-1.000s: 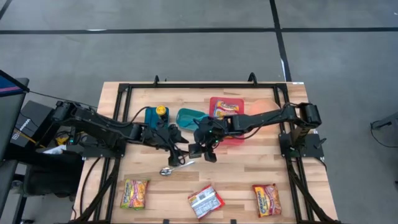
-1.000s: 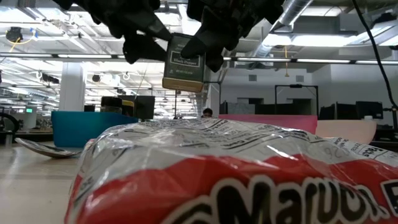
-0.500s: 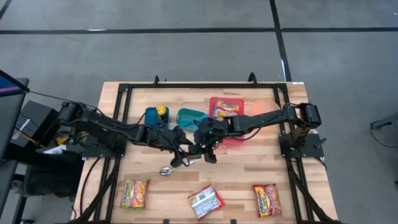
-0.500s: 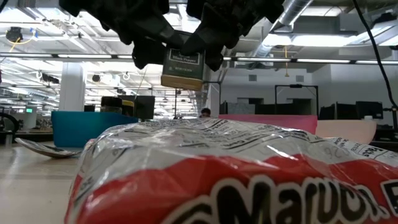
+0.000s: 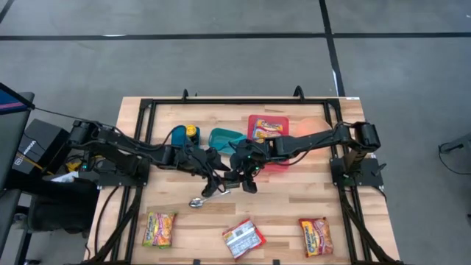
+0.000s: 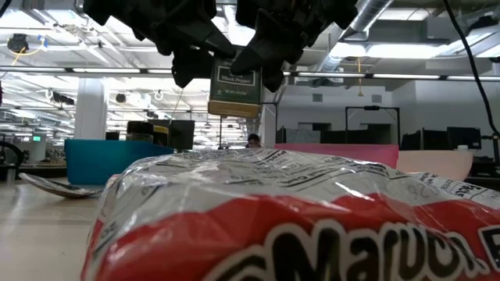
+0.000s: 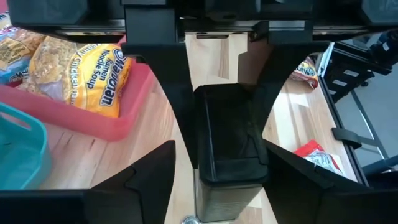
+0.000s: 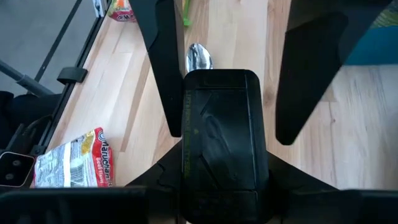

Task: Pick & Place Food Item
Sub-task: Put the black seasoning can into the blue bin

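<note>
left gripper [image 6: 191, 66]: fingers apart either side of the black pepper tin [image 6: 235, 88], closing in on it | black pepper tin: lifted above the table [image 5: 294, 199] centre, near the spoon [image 5: 197, 201] | right gripper [image 6: 262, 66]: clamped on the tin | pink tray [image 5: 274, 163]: holds a noodle pack [image 5: 266, 129]

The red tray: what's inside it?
The red tray holds a yellow noodle packet. In the high view the right arm crosses over part of the tray, so anything beneath it is hidden.
</note>
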Controlling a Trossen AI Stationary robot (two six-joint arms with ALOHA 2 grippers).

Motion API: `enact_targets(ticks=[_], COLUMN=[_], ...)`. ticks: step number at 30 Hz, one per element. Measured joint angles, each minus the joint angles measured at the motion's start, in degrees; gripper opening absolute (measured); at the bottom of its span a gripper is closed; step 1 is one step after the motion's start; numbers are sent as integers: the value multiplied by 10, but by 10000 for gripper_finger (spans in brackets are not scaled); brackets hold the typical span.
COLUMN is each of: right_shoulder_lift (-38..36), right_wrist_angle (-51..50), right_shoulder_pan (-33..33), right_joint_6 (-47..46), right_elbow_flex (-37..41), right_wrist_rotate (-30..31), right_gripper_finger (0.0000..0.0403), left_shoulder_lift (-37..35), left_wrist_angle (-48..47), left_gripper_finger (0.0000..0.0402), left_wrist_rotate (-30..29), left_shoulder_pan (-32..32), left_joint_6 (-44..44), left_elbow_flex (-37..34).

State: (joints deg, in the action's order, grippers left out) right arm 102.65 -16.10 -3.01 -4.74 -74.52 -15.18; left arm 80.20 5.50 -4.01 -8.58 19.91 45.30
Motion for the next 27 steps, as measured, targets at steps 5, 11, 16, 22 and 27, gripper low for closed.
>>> enact_targets(ticks=[5, 11, 16, 22, 27], right_shoulder_lift=[0, 0, 1, 0, 0], right_wrist_angle=[0, 1, -8, -12, -15], right_shoulder_pan=[0, 0, 0, -2, -4], right_joint_6=[-4, -5, -6, -7, -12], right_elbow_flex=[0, 0, 2, 1, 1], right_wrist_rotate=[0, 0, 0, -2, -2], right_gripper_finger=[111, 111, 111, 111, 111], left_shoulder_lift=[0, 11, 34, 34, 38], left_wrist_angle=[0, 13, 20, 39, 45], left_gripper_finger=[194, 181, 191, 197, 170], left_wrist_rotate=[0, 2, 12, 18, 19], left_shoulder_pan=[0, 0, 1, 3, 3], left_joint_6=[0, 0, 5, -2, -2], left_elbow_flex=[0, 0, 0, -1, -1])
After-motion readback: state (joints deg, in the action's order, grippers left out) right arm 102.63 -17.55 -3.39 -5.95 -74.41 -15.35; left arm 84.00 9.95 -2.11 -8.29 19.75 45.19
